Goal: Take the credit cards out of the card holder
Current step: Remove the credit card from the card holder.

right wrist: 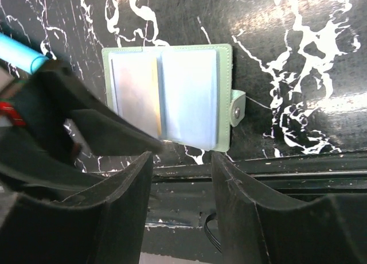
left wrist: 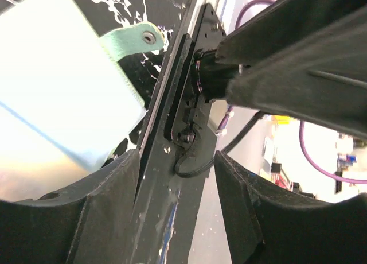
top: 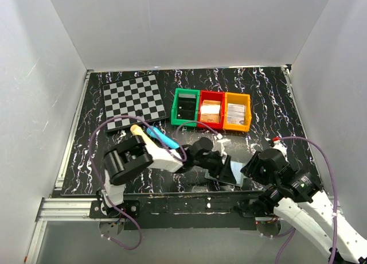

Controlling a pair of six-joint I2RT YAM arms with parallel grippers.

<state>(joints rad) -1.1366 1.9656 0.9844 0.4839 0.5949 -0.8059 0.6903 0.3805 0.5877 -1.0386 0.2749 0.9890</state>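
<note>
Grey-green bifold card holder (right wrist: pixel 166 97) lay spread open at the centre of the right wrist view, two pale panels up and its snap tab (right wrist: pixel 236 106) pointing right, on the black white-veined table (right wrist: pixel 287 46), just above the dark rail (right wrist: pixel 287 166) at the table's edge. No credit cards could be told apart from the panels. The right gripper (right wrist: pixel 180 160) hung over the rail, jaws apart and empty. The left gripper (left wrist: pixel 175 160) was likewise parted on nothing, one of its black fingers (right wrist: pixel 114 132) reaching in from the left to the holder's lower edge. A sideways nudge there would likely slide the unpinned holder onto the rail. With both arms so close together, they might collide, or pinch a panel instead of a card.
</note>
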